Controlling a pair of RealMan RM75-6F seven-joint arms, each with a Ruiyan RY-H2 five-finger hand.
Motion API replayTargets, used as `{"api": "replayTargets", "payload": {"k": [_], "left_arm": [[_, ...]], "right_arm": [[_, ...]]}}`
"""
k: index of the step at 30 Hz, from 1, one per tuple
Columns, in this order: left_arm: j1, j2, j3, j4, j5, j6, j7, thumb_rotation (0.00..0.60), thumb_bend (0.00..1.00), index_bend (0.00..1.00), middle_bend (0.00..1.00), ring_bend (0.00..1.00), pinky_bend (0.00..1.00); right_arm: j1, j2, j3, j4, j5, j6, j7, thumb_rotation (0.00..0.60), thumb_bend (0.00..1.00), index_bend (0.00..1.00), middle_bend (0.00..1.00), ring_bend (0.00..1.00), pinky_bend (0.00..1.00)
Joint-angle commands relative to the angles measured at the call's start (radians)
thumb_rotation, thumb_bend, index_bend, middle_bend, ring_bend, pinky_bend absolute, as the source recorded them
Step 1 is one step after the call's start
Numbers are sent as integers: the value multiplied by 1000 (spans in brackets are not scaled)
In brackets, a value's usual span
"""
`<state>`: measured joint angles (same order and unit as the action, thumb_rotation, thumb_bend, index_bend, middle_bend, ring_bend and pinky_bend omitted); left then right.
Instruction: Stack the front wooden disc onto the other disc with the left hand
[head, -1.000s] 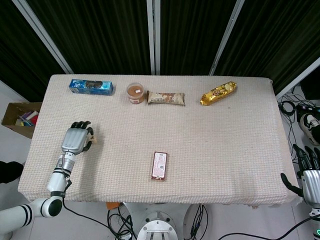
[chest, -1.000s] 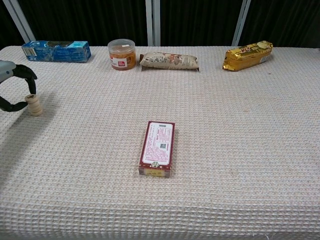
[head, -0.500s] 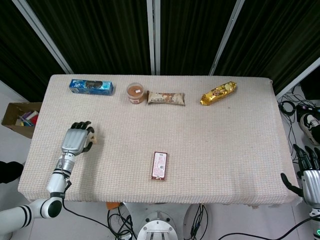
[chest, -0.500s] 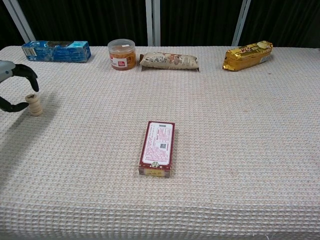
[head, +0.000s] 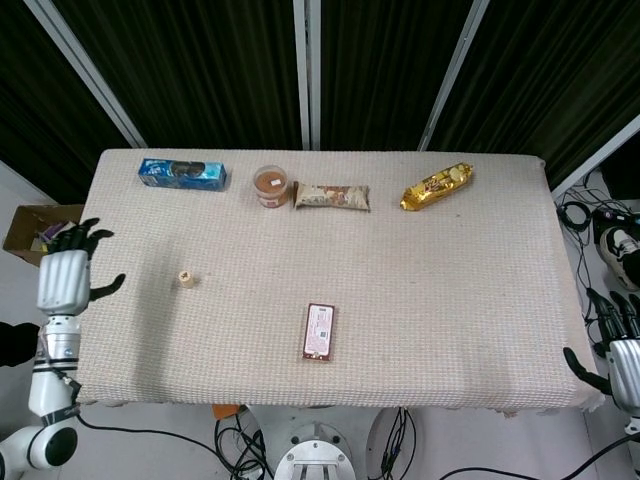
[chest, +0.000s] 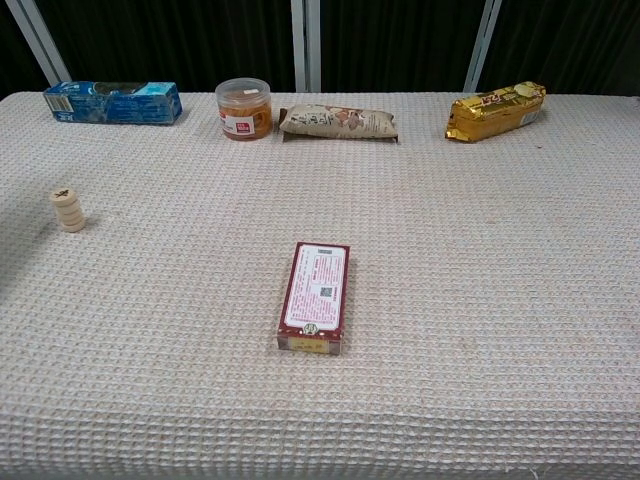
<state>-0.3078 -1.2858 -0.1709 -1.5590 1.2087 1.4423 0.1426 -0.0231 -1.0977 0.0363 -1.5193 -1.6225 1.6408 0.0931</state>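
Observation:
The wooden discs (head: 185, 279) stand as one small stack (chest: 69, 209) on the left part of the table, pale wood with a dark mark on top. My left hand (head: 66, 279) hovers off the table's left edge, well left of the stack, fingers spread and holding nothing; the chest view does not show it. My right hand (head: 622, 351) hangs beyond the table's front right corner, fingers apart and empty.
A red flat box (head: 319, 331) lies near the table's front middle. Along the back edge sit a blue biscuit box (head: 182, 173), a clear-lidded jar (head: 271, 185) with orange contents, a wrapped bar (head: 332, 197) and a golden packet (head: 437, 185). A cardboard box (head: 35, 235) stands on the floor at left.
My left hand let go of the disc stack and drew back leftward, off the table's edge, with its fingers spread. The stack stays in place. The right hand has not moved.

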Motion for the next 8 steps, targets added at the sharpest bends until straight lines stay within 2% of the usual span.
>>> {"api": "replayTargets", "payload": {"k": [1, 8], "left_arm": [[109, 64, 60, 2, 99, 111, -89, 600, 132, 265, 145, 139, 153], [221, 105, 176, -27, 207, 185, -91, 600, 125, 265, 147, 138, 148]], "right_arm": [[5, 2, -3, -5, -12, 0, 0, 600, 223, 44, 179, 41, 34], [21, -13, -9, -9, -32, -15, -10, 600, 225, 44, 178, 41, 34]]}}
